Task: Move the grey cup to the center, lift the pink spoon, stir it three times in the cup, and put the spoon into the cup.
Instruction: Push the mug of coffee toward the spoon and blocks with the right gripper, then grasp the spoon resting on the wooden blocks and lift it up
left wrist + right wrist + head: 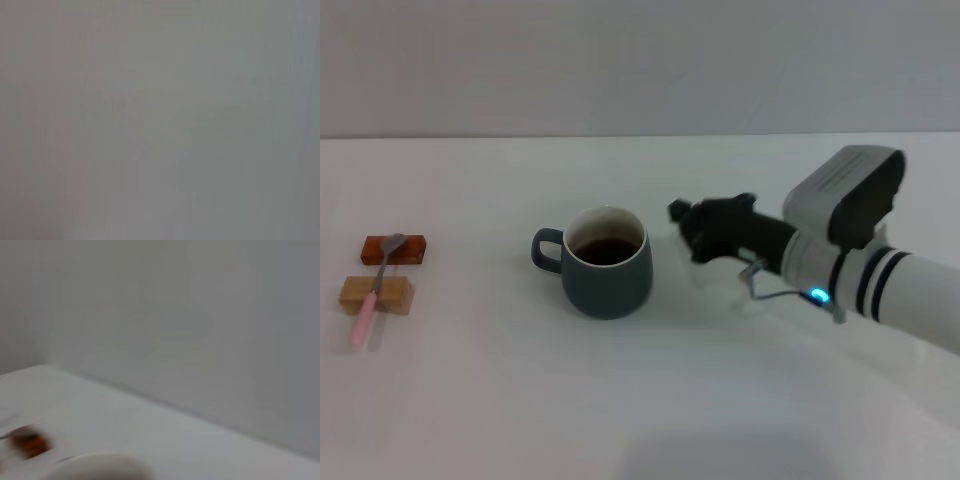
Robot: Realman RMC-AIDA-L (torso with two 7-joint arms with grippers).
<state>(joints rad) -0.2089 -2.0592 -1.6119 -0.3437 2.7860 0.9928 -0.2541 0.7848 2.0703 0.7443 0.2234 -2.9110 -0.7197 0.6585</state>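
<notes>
**Cup looks centred; spoon not yet lifted**

Head view: the right gripper hangs low over the table, just beside the cup and apart from it, on the side away from the handle. Whether its fingers are apart or together I cannot tell; they read as one dark mass. The cup stands upright near the middle of the table with dark liquid inside. Well beyond the cup from the gripper, the spoon lies across two blocks, its bowl on the red block and its pink handle over the tan block. The left gripper is not in sight. By my reading, the cup move is about finished and the spoon step is next: it calls for a grip on the slim handle where the blocks raise it off the table, most likely by the left arm, which is nearer.

Left wrist view: only a blank grey field; nothing of the task.

Right wrist view: the cup's pale rim shows close below, with the red block far off. It confirms the gripper's closeness to the cup, but not its fingers, and it misses the spoon's full lie, which only the head view gives.
</notes>
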